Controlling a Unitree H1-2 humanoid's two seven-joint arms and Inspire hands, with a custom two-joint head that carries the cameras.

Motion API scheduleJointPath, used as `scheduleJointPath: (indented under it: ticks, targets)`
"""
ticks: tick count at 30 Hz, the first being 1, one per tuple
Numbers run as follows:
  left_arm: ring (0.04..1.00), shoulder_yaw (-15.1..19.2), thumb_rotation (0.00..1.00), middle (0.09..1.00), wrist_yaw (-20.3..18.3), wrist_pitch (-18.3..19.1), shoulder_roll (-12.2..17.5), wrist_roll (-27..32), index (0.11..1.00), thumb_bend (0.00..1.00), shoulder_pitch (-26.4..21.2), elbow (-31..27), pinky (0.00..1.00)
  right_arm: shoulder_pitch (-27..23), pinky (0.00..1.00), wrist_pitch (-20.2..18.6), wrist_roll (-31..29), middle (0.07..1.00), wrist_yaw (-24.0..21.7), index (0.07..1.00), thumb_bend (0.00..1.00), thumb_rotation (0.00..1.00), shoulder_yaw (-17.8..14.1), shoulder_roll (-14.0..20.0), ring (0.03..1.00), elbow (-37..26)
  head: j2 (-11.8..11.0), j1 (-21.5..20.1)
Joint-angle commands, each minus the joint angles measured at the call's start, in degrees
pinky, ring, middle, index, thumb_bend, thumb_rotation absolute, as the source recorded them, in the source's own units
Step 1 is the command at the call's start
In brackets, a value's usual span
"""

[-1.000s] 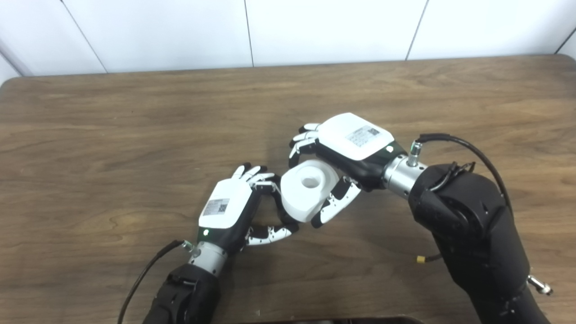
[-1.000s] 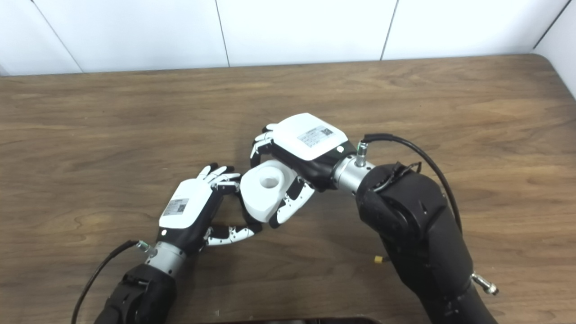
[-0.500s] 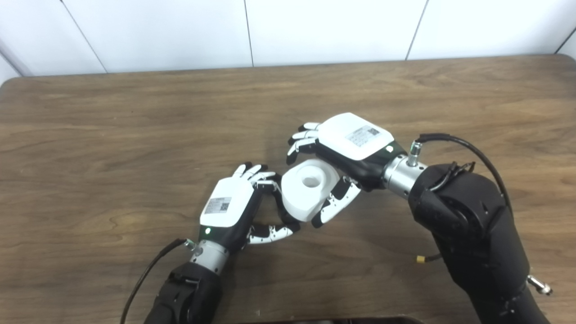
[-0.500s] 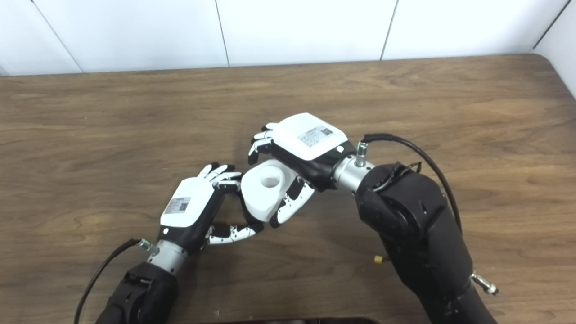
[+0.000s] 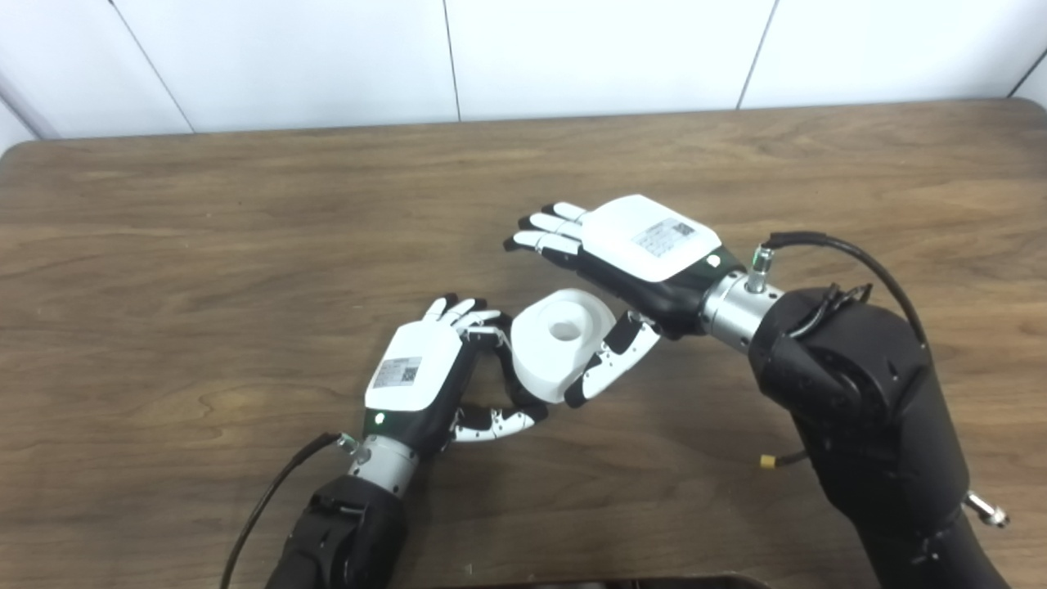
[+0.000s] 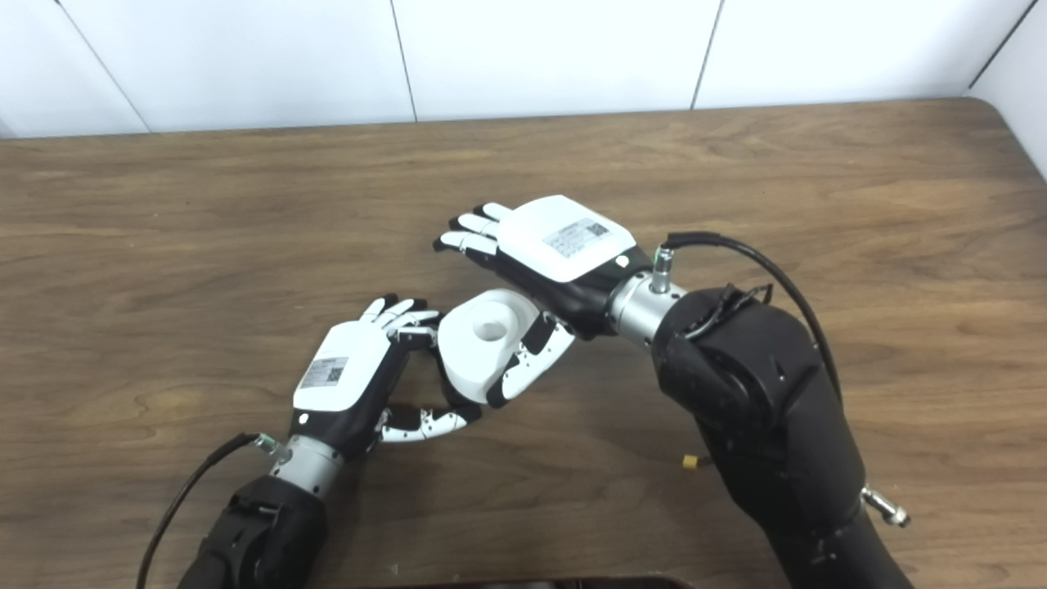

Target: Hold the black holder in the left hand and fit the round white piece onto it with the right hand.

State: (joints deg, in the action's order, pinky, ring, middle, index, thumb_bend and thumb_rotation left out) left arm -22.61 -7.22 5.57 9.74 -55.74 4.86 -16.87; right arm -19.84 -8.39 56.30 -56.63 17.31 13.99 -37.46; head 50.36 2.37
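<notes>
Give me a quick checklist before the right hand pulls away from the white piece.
1. Right hand fingers spread off the round white piece: ok.
2. Right thumb clear of the piece: cannot tell, it lies alongside.
3. Left hand closed at the piece's base: ok.
4. Black holder visible and seated: cannot tell, hidden.
5. Piece's hole facing up: ok.
6. Table bare behind the right hand: ok.

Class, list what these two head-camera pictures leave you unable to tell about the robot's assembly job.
- Black holder: both views, almost wholly hidden behind the round white piece and inside the left hand.
- Whether the piece is fully seated: the joint is covered.
- Right hand thumb contact with the piece: too close to tell.
- Dark thing at the bottom edge: cut off.
</notes>
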Motion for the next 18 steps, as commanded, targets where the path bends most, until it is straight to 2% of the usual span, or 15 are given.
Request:
scheduleJointPath:
  ticks: [1,6,18]
  targets:
    - [0.907,-0.34,0.26,0.828,-1.28,1.34,0.04,-1.86,0.828,0.87,0.26,0.63,0.98,-2.45,0.91,-0.48,-0.72,0.978,-0.53,0.942,1.0,0.48,-1.04,0.68,0.998,-2.0,0.06,0.01]
    - [0.909,-0.32,0.31,0.846,-2.15,2.09,-0.15,-2.71,0.861,0.91,0.37,0.21,0.97,-2.65,0.91,-1.0,-1.41,0.979,-0.83,0.946,1.0,0.49,-1.38,1.09,1.0,-2.15,0.04,0.35]
    - [0.94,-0.09,0.38,0.883,-8.62,5.71,-0.04,-2.59,0.925,0.99,0.17,-3.02,0.99,-2.81,0.92,-1.4,-1.6,0.986,-1.68,0.953,1.0,0.48,-2.25,2.49,1.0,-2.32,-0.07,0.09]
